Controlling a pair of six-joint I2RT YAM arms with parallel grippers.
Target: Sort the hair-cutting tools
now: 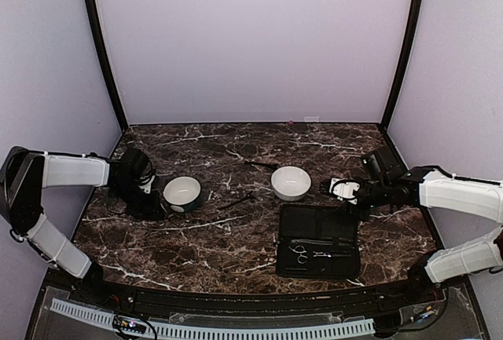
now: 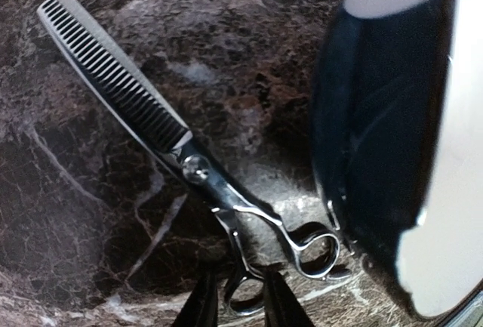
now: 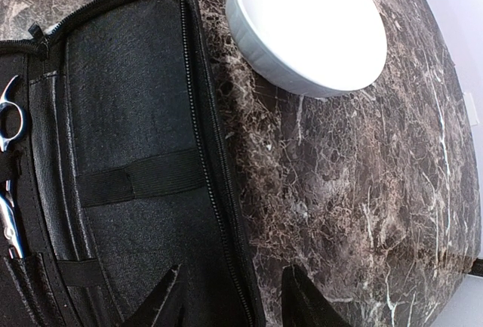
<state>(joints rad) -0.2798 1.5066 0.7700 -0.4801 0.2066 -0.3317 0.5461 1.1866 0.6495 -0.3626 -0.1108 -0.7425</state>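
Thinning scissors (image 2: pixel 196 168) lay flat on tabletop (image 2: pixel 90 251) just beside dark-sided bowl (image 2: pixel 377 153), blades running away from left hand (image 2: pixel 241 304), rings nearest it. Fingers (image 2: pixel 205 306) narrowly astride one ring; pinch or gap, could not tell. Right hand (image 3: pixel 234 293) spread, far side of bowl, well apart.

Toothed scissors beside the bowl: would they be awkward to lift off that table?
The scissors look polished metal: probably stiff, slippery. Lying flat on the table, they likely offer little to grab. Their pivot suggests blades might swing apart.

Case (image 1: pixel 314 226) before the right bowl (image 1: pixel 291 195), scissors (image 1: pixel 300 254) in it; thinning shears (image 2: pixel 200 168) just beside the left bowl (image 1: pixel 170 192).
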